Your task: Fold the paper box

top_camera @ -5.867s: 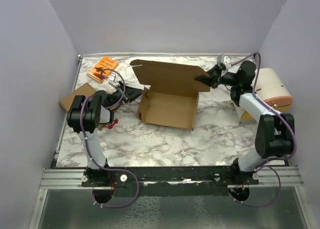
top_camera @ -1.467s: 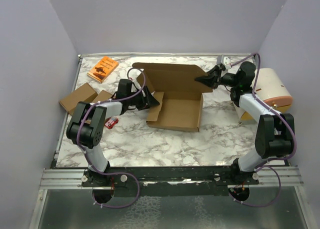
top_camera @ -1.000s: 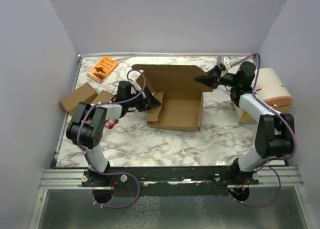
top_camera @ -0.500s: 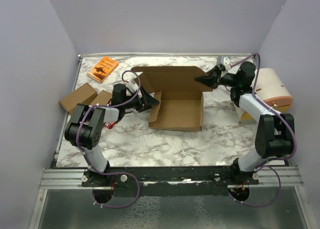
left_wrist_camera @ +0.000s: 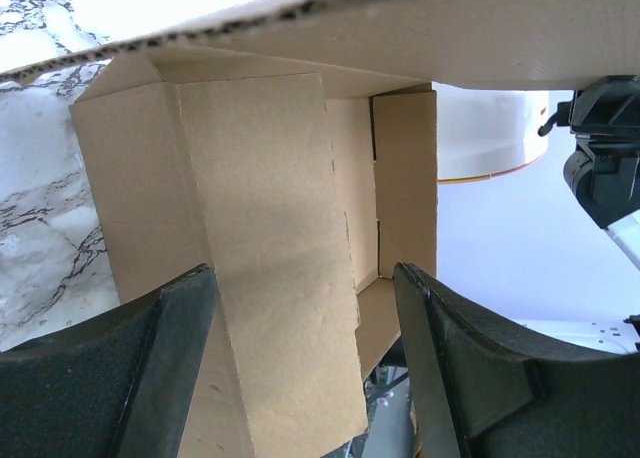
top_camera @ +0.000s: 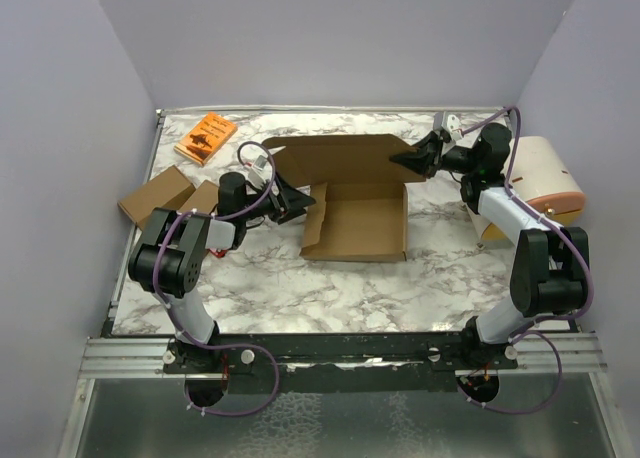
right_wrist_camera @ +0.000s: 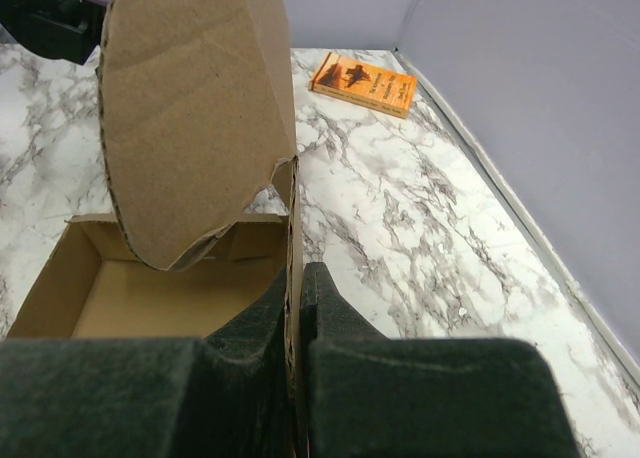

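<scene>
The paper box (top_camera: 355,223) sits on the marble desk (top_camera: 300,278) just right of the middle of the overhead frame. It is a shallow open tray, with its large lid panel raised behind it toward the top of the frame.

The right gripper (top_camera: 398,159) is at the lid's right-hand end, in the upper right. Its jaws are closed tight on the cardboard. In the right wrist view the lid's edge is pinched between the two fingers (right_wrist_camera: 250,368), and a rounded flap of the lid rises at the upper left.

The left gripper (top_camera: 298,204) is at the tray's left side with its jaws spread wide. In the left wrist view a side flap of the box lies between the two fingers (left_wrist_camera: 150,378). Whether either pad actually touches the flap is hard to tell from this angle.

An orange book (top_camera: 206,138) lies at the upper left of the overhead frame, well apart from the box. Two small brown cardboard boxes (top_camera: 158,193) rest at the desk's left edge, near the left arm. A cream and pink rounded object (top_camera: 545,173) sits at the right edge of the frame, beside the right arm.
</scene>
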Available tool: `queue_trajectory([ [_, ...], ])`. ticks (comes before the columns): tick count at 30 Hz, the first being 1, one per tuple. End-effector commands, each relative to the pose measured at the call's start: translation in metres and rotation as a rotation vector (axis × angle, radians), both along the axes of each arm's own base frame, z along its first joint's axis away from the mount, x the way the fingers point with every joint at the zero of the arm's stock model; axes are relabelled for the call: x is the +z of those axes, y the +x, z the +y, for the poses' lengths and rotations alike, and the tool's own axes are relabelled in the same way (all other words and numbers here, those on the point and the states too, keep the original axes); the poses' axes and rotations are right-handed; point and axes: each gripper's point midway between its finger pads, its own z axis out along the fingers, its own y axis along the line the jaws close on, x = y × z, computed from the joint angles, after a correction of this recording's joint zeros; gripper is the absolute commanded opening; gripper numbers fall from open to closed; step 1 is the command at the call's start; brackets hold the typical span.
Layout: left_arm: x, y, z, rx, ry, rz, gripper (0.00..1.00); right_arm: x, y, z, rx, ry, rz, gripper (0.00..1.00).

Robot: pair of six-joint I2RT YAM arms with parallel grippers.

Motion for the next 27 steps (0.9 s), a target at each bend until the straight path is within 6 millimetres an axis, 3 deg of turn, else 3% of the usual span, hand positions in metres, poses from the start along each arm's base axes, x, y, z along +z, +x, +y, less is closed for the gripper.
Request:
queue_trajectory([
  [1, 0.006, -0.005, -0.004, -0.055, -0.006, -0.040, 0.74, -0.004, -0.002, 0.004, 0.000, -0.002, 0.013, 0.01],
  [11, -0.019, -0.011, 0.002, -0.065, 0.098, 0.009, 0.70, -0.003, -0.003, 0.004, 0.004, -0.002, 0.012, 0.01],
  [20, -0.014, -0.018, 0.000, -0.083, 0.066, 0.000, 0.65, -0.003, -0.003, 0.004, 0.004, -0.002, 0.010, 0.01],
  [27, -0.004, -0.021, 0.005, -0.077, -0.014, -0.012, 0.68, -0.003, -0.003, 0.004, 0.006, -0.002, 0.012, 0.01],
])
